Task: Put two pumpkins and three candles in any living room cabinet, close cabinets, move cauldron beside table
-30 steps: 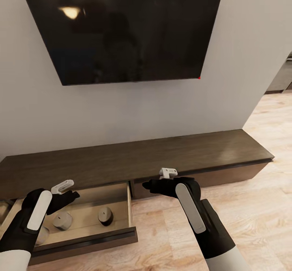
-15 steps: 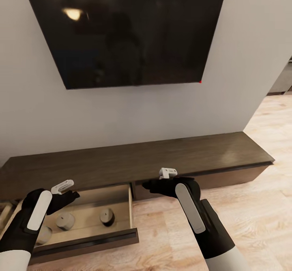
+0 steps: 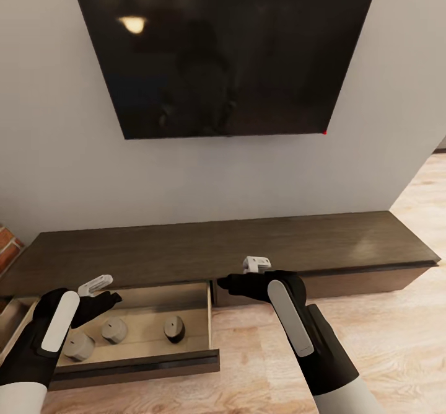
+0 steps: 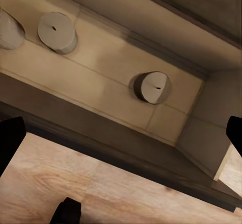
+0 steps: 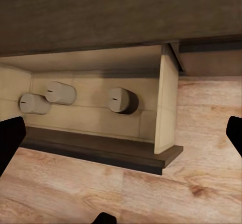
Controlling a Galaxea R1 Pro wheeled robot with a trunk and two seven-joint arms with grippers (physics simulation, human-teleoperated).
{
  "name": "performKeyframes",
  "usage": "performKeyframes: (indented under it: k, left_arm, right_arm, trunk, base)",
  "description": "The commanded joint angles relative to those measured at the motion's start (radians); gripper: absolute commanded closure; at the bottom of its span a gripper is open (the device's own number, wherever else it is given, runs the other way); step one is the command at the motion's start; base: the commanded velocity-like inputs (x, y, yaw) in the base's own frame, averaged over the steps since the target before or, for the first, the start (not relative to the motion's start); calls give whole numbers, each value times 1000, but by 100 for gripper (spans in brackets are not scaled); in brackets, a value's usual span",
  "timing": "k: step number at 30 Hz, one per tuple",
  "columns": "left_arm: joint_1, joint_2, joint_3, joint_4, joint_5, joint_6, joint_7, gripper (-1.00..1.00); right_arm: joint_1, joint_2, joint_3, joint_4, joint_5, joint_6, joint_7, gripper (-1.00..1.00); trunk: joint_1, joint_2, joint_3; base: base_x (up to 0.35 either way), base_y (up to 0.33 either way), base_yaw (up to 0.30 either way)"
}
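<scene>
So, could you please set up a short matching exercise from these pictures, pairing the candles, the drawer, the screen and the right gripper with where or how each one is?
Column one:
1. candles
2. drawer
3. screen
4. right gripper

Column two:
A. mounted on the wall
B. pulled open
C. above the floor, beside the drawer
D. in the beige drawer interior

Pairs: 1-D, 2-B, 3-A, 4-C

Open cabinet (image 5: 101, 12) drawer (image 5: 166, 108) held three candles (image 5: 123, 100) standing upright; wood floor (image 5: 201, 173) below.
</scene>
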Motion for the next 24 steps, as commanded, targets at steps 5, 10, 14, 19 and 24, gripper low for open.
performKeyframes:
  k: [5, 10, 14, 19, 24]
  left_arm:
    - [-1, 0, 1, -1, 11, 3, 9, -100]
    - [2, 0, 0, -1, 13, 3, 9, -100]
    - [5, 9, 0, -4, 1, 3, 10, -100]
    - [6, 12, 0, -25, -2, 3, 9, -100]
    - [6, 12, 0, -29, -3, 3, 9, -100]
  right_arm:
    - [0, -1, 0, -1, -10, 3, -10, -100]
    - [0, -1, 0, -1, -10, 3, -10, -100]
    - [-1, -1, 0, -1, -10, 2, -10, -100]
    - [0, 0, 0, -1, -11, 2, -10, -100]
    - [-1, 0, 0, -1, -10, 2, -10, -100]
  trunk:
    - [-15, 28, 12]
    - [-15, 28, 12]
    - [-15, 28, 12]
    - [-15, 28, 12]
    - [-15, 28, 12]
  base:
    - [0, 0, 2]
    - [0, 0, 0]
    - [0, 0, 0]
    - [-72, 3, 0]
    - [-274, 66, 0]
